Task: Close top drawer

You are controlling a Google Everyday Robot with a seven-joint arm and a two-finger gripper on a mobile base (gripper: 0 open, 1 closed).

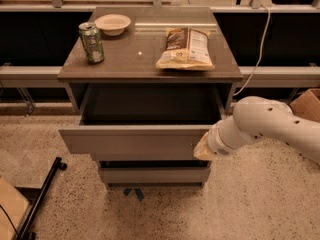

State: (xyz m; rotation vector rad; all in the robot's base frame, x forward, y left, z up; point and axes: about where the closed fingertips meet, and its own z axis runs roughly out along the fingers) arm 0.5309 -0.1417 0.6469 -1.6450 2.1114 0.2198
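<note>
While the top drawer [135,141] stands pulled well out toward the near side of its grey cabinet [142,61], exposing a dark box interior, the gripper [201,149] sits at the right end of the drawer's flat front, touching it or just beside it; whether the gripper is spread or closed cannot be told. Its white arm [270,126] enters from the right. On the cabinet top stand a green can [91,43] at the left, a pale bowl [112,24] farther back, and a snack bag [186,48] lying at the right. A lower drawer [155,174] shows beneath. A cardboard box [306,104] sits at the right edge, and a black bar [40,199] lies on the speckled floor, near left.
</note>
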